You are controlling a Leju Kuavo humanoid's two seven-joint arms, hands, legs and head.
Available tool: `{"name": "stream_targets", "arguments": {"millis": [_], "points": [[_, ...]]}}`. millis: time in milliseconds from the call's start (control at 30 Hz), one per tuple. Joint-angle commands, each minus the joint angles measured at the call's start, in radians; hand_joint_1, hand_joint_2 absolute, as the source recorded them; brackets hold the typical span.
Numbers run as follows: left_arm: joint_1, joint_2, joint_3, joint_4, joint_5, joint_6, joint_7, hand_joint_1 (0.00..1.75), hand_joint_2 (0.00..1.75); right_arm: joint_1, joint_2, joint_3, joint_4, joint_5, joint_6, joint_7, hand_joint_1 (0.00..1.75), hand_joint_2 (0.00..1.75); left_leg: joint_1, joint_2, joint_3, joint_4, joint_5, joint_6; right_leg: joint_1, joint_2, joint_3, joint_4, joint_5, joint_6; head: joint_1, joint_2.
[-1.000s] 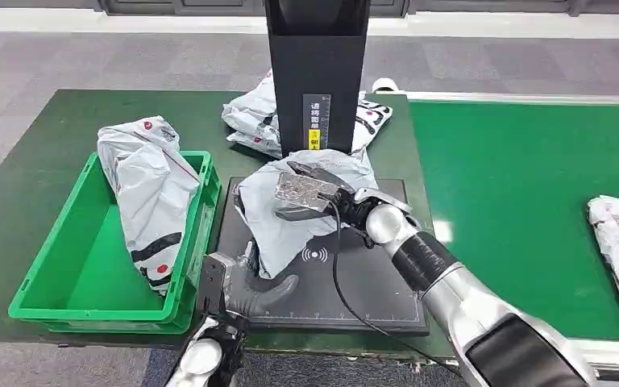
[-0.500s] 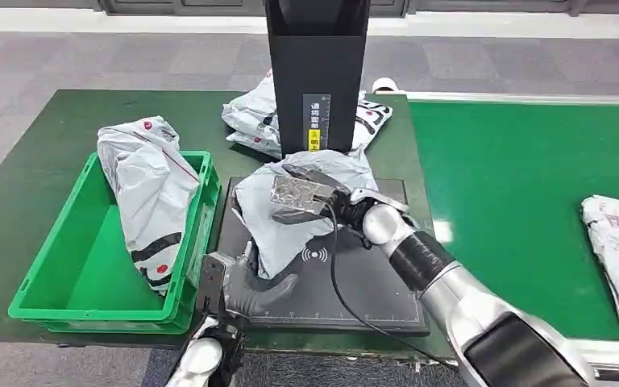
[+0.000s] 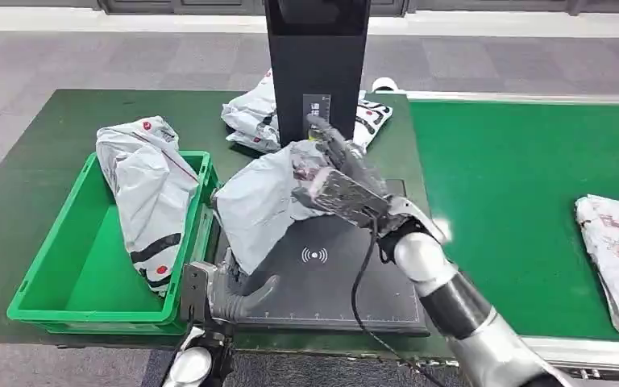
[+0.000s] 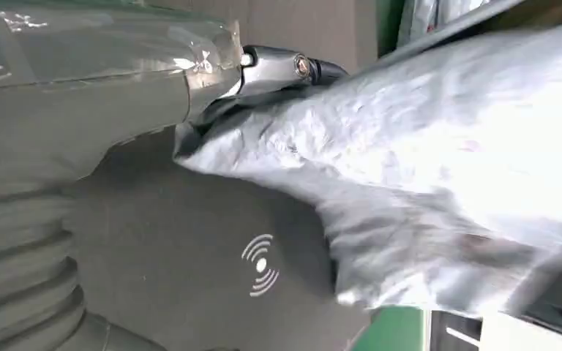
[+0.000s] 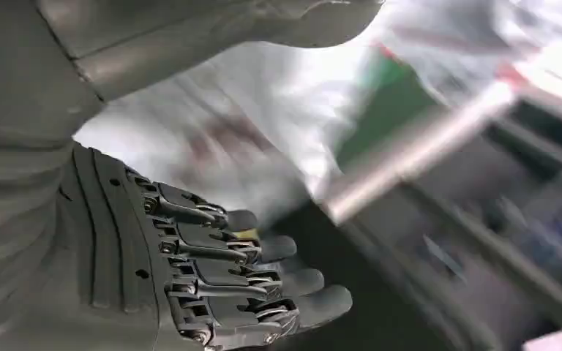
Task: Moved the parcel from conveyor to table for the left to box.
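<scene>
The right hand (image 3: 340, 179) is raised over the black pad (image 3: 322, 278), its fingers stretched out and apart, pressing against the side of the grey parcel (image 3: 262, 201); in the right wrist view its fingers (image 5: 278, 281) lie spread and only slightly curled, with the parcel (image 5: 212, 139) blurred just beyond them, so it touches rather than clasps. The parcel sits tilted on the pad's left part, its lower end on the pad, just beside the bin's right wall, and its upper part leaning toward the black stand. The left hand (image 3: 226, 294) rests at the pad's near left corner, just beside the parcel's lower end; its thumb points right, and whether it grips the parcel I cannot tell. In the left wrist view the parcel (image 4: 439, 175) lies across the pad (image 4: 212, 263) close to that hand's thumb (image 4: 80, 124). Another parcel (image 3: 149, 193) stands in the bin.
</scene>
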Motion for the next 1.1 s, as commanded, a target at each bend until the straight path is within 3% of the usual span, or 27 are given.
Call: {"name": "stream_targets", "arguments": {"millis": [33, 233, 567, 600, 667, 1100], "points": [[-0.066, -0.025, 0.054, 0.071, -0.044, -0.004, 0.025, 0.00, 1.75, 0.477, -0.018, -0.358, -0.353, -0.040, -0.014, -0.071, 0.00, 1.75, 0.003, -0.016, 0.005, -0.005, 0.002, -0.001, 0.004, -0.018, 0.012, -0.007, -0.003, -0.001, 0.000, 0.000], [-0.058, -0.018, 0.050, 0.069, -0.048, -0.007, 0.029, 0.00, 1.75, 0.499, -0.020, -0.320, -0.330, -0.037, 0.010, -0.054, 0.00, 1.75, 0.001, -0.001, 0.003, -0.002, -0.002, -0.002, 0.001, -0.003, 0.006, -0.003, -0.001, -0.002, 0.000, 0.000], [-0.036, -0.017, 0.057, 0.059, -0.054, 0.008, 0.032, 0.00, 1.75, 0.505, -0.005, -0.335, -0.325, -0.045, 0.036, -0.033, 0.00, 1.75, 0.000, 0.003, 0.001, -0.002, -0.002, -0.002, 0.000, 0.000, 0.003, -0.001, -0.001, -0.001, 0.000, 0.000], [-0.037, -0.017, 0.057, 0.060, -0.054, 0.008, 0.031, 0.17, 1.75, 0.503, -0.005, -0.336, -0.324, -0.044, 0.036, -0.033, 0.00, 1.75, 0.001, 0.003, 0.002, -0.001, -0.003, -0.002, 0.001, 0.000, 0.004, -0.001, -0.001, -0.002, 0.000, 0.000], [-0.042, -0.018, 0.058, 0.070, -0.065, 0.026, 0.027, 1.75, 1.75, 0.500, -0.001, -0.341, -0.322, -0.042, 0.040, -0.030, 0.00, 1.75, 0.001, 0.003, 0.002, -0.001, -0.003, -0.002, 0.001, 0.001, 0.004, -0.002, -0.001, -0.002, 0.000, 0.000], [-0.060, -0.030, 0.085, 0.084, -0.087, 0.063, 0.028, 1.75, 1.75, 0.556, 0.003, -0.369, -0.349, -0.021, 0.055, -0.048, 0.00, 1.75, 0.001, 0.002, 0.002, -0.001, -0.002, -0.002, 0.001, 0.000, 0.005, -0.002, -0.001, -0.002, -0.001, 0.000]]}}
